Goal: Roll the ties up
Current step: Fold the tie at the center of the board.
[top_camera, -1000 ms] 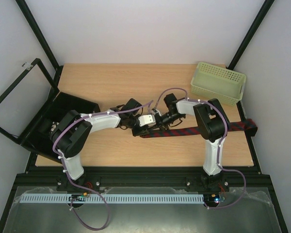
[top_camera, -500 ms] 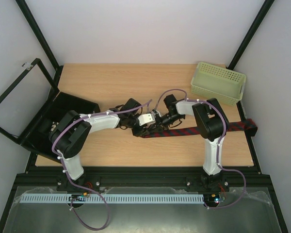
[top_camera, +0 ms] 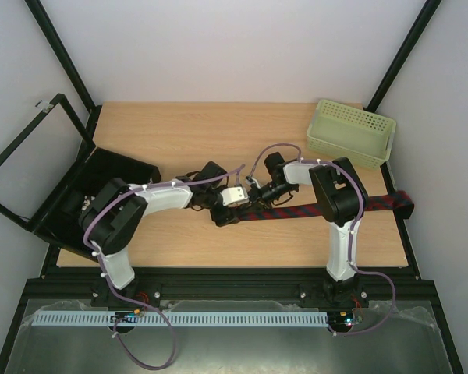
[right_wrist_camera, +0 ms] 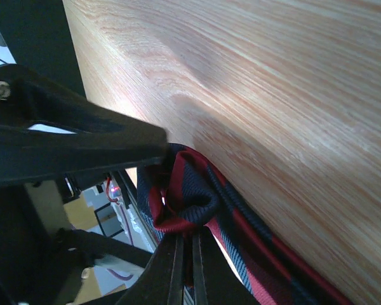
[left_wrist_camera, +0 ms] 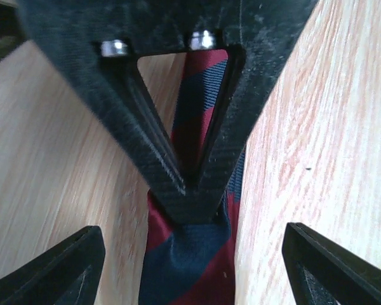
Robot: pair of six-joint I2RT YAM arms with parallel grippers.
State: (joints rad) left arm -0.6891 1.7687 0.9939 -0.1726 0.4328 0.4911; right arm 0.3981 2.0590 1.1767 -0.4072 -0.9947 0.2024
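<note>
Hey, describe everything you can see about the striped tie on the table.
The tie is dark red with navy diagonal stripes and looks like woven fabric. It lies stretched flat across the table toward the right edge. Its left end is folded into a small loop, pinched by the shut right end effector. The open left end effector straddles that end.

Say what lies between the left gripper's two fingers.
In the left wrist view, the tie lies between the left gripper's fingers, with the right gripper shut on it there.
</note>
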